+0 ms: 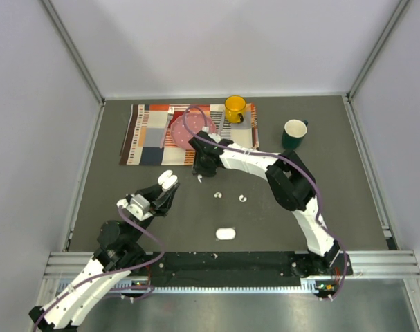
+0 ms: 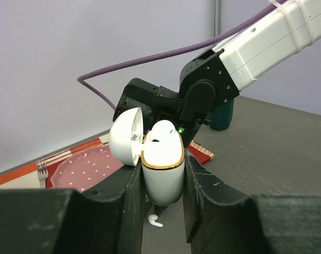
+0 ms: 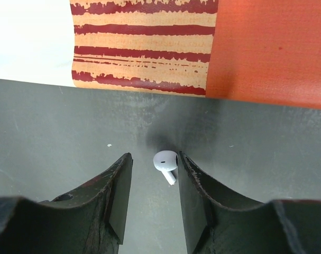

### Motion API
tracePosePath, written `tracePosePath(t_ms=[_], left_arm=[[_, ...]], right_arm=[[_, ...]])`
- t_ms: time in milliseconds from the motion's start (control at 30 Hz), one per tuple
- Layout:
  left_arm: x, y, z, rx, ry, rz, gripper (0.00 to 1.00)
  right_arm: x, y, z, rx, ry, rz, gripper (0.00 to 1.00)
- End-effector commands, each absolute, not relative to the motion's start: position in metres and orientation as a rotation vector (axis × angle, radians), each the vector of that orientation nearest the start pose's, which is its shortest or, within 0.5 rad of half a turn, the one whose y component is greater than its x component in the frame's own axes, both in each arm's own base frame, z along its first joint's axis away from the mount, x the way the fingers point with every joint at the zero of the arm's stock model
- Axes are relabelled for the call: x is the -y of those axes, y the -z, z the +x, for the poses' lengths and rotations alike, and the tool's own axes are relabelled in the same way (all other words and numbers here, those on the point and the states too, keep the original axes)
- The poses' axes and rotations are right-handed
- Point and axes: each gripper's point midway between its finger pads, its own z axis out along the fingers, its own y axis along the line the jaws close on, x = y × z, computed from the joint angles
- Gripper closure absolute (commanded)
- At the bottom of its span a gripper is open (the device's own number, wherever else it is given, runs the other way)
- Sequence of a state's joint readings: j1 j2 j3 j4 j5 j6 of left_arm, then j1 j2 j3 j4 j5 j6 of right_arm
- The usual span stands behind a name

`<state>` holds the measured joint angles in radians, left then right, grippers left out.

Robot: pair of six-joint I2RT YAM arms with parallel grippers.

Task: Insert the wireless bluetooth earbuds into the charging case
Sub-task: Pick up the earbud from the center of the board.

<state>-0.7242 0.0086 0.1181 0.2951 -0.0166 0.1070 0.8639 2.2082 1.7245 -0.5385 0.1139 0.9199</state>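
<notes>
As the left gripper [image 2: 163, 182] clamped the open charging case [image 2: 161, 159] upright, lid hinged to its left, the right gripper [image 3: 154, 172] hung parted and holding nothing, one earbud [image 3: 165, 161] on the table [image 3: 54, 127] between its fingers. The striped placemat [image 3: 144, 53] lay just beyond, with two more earbuds [image 1: 219, 196] [image 1: 243, 200] on the near side of the gripper.

My left fingers [image 2: 123, 211] cover the charging case [image 2: 161, 159] sides; at lower centre, an earbud [image 2: 156, 222] shows half-hidden beneath.
</notes>
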Motion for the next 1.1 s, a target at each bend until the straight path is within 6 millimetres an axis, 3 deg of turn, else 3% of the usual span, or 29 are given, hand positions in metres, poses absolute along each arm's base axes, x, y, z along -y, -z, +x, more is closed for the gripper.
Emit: tracePosePath(t_ms=[0, 1067], left_arm=[[0.129, -0.318, 0.159, -0.893, 0.561, 0.367, 1.00], [0.123, -0.316, 0.162, -0.908, 0.530, 0.345, 1.00]], right_arm=[[-0.427, -0.047, 0.342, -2.618, -0.513, 0.104, 0.60], [-0.425, -0.034, 0.339, -2.641, -0.459, 0.080, 0.67]])
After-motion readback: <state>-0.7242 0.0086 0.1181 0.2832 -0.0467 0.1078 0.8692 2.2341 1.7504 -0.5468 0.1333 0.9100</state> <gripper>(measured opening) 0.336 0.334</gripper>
